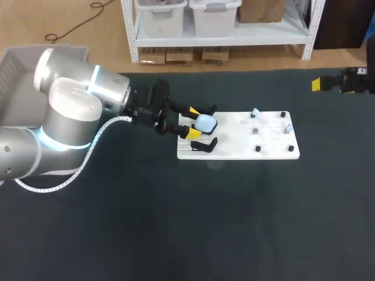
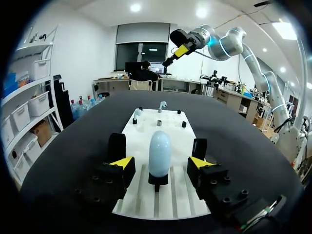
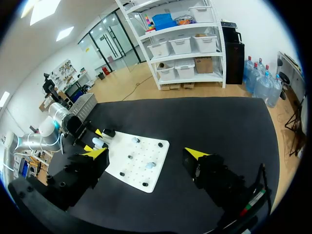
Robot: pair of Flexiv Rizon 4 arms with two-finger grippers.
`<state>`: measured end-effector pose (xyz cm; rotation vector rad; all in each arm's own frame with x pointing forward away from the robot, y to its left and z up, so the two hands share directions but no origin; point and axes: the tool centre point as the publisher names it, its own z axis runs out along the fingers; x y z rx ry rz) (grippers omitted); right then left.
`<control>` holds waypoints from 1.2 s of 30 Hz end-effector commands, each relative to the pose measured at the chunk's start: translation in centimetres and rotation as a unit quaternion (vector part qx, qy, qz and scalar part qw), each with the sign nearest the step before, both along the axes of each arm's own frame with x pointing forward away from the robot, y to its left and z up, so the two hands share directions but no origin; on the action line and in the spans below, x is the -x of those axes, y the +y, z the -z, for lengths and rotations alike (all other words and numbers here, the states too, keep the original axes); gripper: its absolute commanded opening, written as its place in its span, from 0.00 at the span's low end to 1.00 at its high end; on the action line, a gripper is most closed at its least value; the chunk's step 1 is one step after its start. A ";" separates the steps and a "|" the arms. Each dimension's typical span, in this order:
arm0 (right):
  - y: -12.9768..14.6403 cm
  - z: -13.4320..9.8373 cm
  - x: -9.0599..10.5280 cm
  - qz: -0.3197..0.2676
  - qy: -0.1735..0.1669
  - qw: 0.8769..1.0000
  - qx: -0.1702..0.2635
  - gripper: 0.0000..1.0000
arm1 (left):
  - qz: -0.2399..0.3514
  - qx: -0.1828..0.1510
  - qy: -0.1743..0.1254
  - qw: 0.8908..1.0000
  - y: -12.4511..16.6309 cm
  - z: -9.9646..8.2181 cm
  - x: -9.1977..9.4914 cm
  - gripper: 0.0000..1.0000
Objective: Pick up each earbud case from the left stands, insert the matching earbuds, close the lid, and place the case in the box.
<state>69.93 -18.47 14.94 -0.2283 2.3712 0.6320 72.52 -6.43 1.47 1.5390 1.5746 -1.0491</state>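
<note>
Left gripper (image 2: 160,164) is closing, yellow fingers flanking the pale blue earbud case (image 2: 159,152) upright on its black stand (image 2: 158,180) at the white board's (image 2: 174,140) left edge, untouched. To grasp well, centre, clench evenly on both flanks, then lift straight off the stand. Right gripper (image 3: 145,153) hovers open near the table's (image 1: 176,222) far right corner
</note>
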 end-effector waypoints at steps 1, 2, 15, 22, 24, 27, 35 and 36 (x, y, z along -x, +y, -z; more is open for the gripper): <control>0.0 0.0 0.0 0.000 0.000 1.000 0.000 1.00 | 0.000 -0.001 0.001 1.000 -0.3 0.2 -0.5 0.66; 0.0 0.0 0.0 0.000 0.000 1.000 0.000 1.00 | -0.001 0.000 0.000 1.000 -0.4 0.1 -0.5 0.65; 0.0 0.0 0.0 0.000 0.000 1.000 0.000 1.00 | -0.003 0.003 0.000 1.000 -0.7 0.2 -0.8 0.51; 0.0 0.0 0.0 0.000 0.000 1.000 0.000 1.00 | -0.003 0.004 0.001 1.000 -0.8 0.4 -1.0 0.49; 0.0 0.0 0.0 0.000 0.000 1.000 0.000 1.00 | -0.004 0.003 0.001 1.000 -0.8 0.4 -1.0 0.48; 0.0 0.0 0.0 0.000 0.000 1.000 0.000 1.00 | -0.004 0.004 0.003 1.000 -0.8 0.5 -1.0 0.47; 0.0 0.0 0.0 0.000 0.000 1.000 0.000 1.00 | 0.000 0.005 0.001 1.000 -0.9 0.4 -0.7 0.44; 0.0 0.0 0.0 0.000 0.000 1.000 0.000 1.00 | 0.001 0.005 0.003 1.000 -1.0 0.4 -0.7 0.43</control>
